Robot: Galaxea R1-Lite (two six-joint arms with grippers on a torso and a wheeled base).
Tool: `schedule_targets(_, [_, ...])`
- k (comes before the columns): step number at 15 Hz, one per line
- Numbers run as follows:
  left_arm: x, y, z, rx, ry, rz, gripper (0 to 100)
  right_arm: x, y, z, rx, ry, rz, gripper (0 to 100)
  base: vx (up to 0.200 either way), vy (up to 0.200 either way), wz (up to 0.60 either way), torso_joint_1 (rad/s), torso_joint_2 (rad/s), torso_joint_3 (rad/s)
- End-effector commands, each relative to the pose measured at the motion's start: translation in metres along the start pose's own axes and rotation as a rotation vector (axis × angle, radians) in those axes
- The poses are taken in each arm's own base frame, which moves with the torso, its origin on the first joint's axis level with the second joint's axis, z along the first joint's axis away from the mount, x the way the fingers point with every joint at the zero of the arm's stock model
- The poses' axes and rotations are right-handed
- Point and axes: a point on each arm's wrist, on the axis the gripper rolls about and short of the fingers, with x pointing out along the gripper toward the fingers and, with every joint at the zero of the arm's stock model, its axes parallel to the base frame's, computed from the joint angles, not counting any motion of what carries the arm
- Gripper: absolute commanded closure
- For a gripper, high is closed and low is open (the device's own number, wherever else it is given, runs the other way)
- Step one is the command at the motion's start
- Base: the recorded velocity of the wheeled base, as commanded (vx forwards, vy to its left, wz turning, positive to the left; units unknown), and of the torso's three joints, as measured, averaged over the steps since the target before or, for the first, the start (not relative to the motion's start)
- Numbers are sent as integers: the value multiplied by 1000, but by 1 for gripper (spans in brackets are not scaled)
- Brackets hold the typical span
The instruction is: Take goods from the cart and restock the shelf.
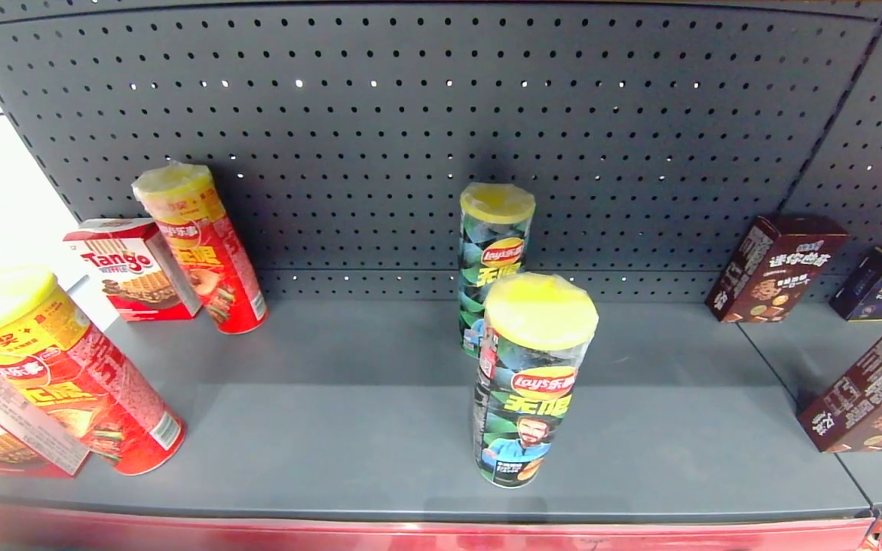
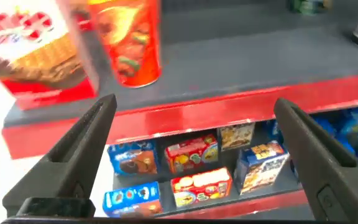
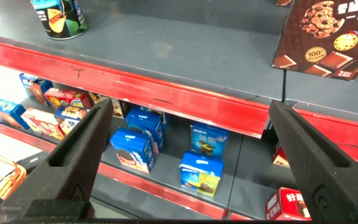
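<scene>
– Two green cans: where do they stand?
– Upright in the middle of the shelf (image 1: 334,413). The front green can (image 1: 533,383) is near the front edge, and the back green can (image 1: 493,252) is behind it, by the pegboard wall (image 1: 410,115). Both have yellow lids, a red oval logo and yellow characters. The front one also pictures a person in a blue shirt.
– And the left end?
– Red cans (image 1: 200,249) with yellow lids, each beside a red-and-white wafer box (image 1: 133,268). One pair is at the back corner, one at the front corner.
– The right end?
– Brown biscuit boxes (image 1: 774,268) with white characters.
– The grippers?
– The left gripper (image 2: 194,102) and right gripper (image 3: 189,106) both gape wide and hold nothing. They are in front of the shelf's red front edge, above small boxes (image 3: 135,146) on a lower shelf.
</scene>
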Motion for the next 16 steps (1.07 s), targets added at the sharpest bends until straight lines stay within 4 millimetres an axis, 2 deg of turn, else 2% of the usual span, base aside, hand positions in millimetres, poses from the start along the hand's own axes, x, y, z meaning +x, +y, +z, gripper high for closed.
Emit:
schedule_targets(1, [0,2,-7,-6,73,106,0,0,0,0,0,1,1,0,0,0,0,0,0,0])
schedule_targets(16, [0,1,-7,-7,74,72,0,0,0,0,0,1,2,0,0,0,0,0,0,0])
